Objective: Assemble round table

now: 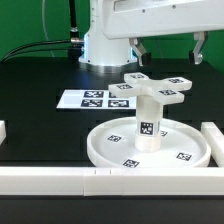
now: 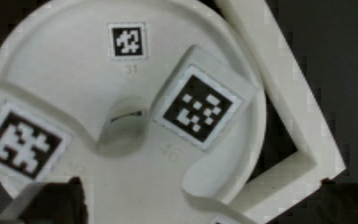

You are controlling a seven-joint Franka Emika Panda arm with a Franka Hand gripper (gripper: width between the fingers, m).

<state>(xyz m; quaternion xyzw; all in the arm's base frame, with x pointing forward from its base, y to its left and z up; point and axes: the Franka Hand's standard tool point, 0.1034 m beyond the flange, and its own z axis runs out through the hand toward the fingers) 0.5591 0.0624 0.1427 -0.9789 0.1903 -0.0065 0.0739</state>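
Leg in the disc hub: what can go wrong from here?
1. The leg stands upright in the disc, but how firmly it is seated cannot be told. A knock could tilt it.
2. The foot appears to sit on top of the leg. The open gripper hangs above, and coming down it might clip the foot.

Round disc (image 1: 150, 148), leg (image 1: 148, 119), cross-shaped foot (image 1: 156, 86): showing white, wearing black-and-white tags. Marker board (image 1: 93, 99): showing white, tagged. Table (image 1: 40, 85): showing black.
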